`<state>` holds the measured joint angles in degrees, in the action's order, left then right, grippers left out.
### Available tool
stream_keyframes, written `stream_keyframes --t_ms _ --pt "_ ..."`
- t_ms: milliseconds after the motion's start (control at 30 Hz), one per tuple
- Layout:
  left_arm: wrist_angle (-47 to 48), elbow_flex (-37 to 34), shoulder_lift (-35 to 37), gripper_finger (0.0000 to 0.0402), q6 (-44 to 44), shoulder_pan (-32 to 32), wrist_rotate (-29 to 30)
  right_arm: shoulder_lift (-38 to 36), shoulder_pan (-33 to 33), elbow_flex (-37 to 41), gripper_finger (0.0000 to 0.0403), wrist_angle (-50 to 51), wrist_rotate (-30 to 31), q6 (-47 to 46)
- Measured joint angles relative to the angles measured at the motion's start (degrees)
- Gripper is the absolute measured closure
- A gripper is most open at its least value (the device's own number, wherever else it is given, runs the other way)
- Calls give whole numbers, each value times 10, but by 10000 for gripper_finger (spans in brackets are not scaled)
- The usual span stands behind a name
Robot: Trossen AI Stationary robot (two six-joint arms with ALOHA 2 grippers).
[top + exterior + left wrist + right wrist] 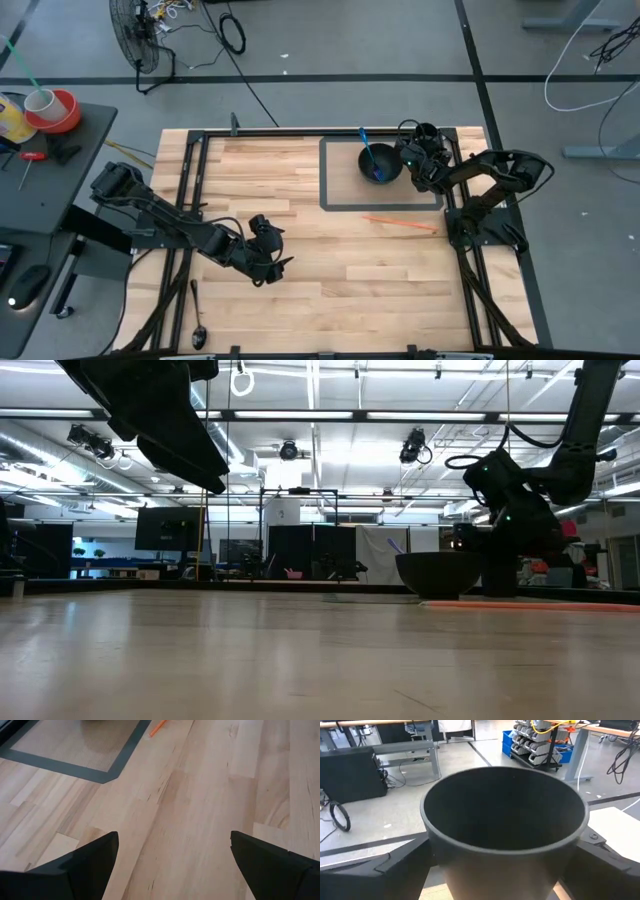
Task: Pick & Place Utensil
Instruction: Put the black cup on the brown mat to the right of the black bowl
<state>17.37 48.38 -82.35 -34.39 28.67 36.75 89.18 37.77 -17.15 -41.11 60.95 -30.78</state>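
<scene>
Currently right tool (408, 162) sits fingers spread beside the black bowl (380, 163) holding a blue utensil (367, 146), left tool (275, 262) open, empty over table (350, 270).

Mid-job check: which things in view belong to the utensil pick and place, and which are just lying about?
Job:
- black bowl on the grey-edged mat
- blue utensil in the bowl
- orange utensil on the table
- black spoon at the near left edge
- right pincer at the bowl; left pincer, open

Lying about:
- fan
- floor cable
- red bowl on the side table
</scene>
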Motion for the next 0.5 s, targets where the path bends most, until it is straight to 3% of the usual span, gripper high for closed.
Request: stream_keyframes --t_ms 500 --pt "0 0 0 15 0 0 0 0 -12 0 5 32 -35 -36"
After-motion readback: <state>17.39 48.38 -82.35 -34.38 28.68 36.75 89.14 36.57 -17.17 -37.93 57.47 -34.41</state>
